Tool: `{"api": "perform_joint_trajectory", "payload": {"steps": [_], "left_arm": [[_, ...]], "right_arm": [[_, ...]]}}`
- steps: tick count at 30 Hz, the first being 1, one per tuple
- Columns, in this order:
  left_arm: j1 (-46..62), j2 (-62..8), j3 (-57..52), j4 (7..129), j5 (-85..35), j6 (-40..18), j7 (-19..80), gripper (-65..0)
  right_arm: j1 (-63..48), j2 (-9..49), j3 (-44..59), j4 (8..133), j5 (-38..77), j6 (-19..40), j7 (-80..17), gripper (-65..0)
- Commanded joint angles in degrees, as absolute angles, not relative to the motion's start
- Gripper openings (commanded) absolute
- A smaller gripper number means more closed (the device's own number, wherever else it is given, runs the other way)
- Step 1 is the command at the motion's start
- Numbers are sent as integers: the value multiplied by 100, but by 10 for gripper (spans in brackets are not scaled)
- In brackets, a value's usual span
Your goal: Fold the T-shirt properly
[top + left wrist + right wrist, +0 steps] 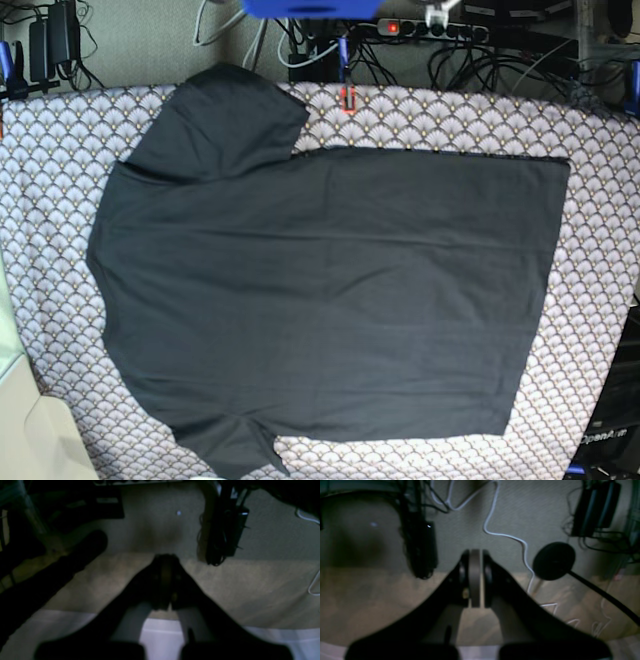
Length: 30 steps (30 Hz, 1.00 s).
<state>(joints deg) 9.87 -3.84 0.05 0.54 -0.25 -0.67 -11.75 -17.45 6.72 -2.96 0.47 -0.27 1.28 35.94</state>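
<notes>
Left wrist view: the left gripper [165, 580] is hanging over carpeted floor [155, 525], its fingers [160, 585] pressed together and holding nothing.

Right wrist view: the right gripper [475, 580] is hanging with fingers [475, 580] closed tight and empty, a white cable [505, 536] winding across the floor beyond.

Base view: the T-shirt [330, 290] is lying spread flat, covering most of the patterned desk [600, 180], sleeves toward the left edge, hem toward the right edge.

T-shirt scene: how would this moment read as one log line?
T-shirt: spread flat, unfolded | left gripper: shut, empty | right gripper: shut, empty | fold: not started
</notes>
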Motion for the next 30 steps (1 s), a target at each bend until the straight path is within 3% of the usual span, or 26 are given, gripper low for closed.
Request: {"api": "perform_joint_trajectory", "payload": {"steps": [1, 5, 10, 21, 30], "left_arm": [[1191, -462, -4, 22, -48, -31, -1393, -650], [1587, -479, -4, 22, -48, -31, -2387, -650], [2114, -479, -4, 4, -48, -40, -3829, -650], [2923, -462, 4, 4, -734, -84, -6000, -650], [3380, -295, 4, 4, -1895, -1358, -7196, -650]], "right_arm": [[-1930, 725, -295, 22, -13, 303, 3811, -650], [-2325, 760, -259, 22, 31, 804, 4541, -650], [-2932, 848, -259, 22, 31, 813, 5921, -650], [-3565, 927, -101, 13, 40, 778, 7495, -650], [-3749, 1086, 418, 84, 40, 796, 7916, -650]]}}
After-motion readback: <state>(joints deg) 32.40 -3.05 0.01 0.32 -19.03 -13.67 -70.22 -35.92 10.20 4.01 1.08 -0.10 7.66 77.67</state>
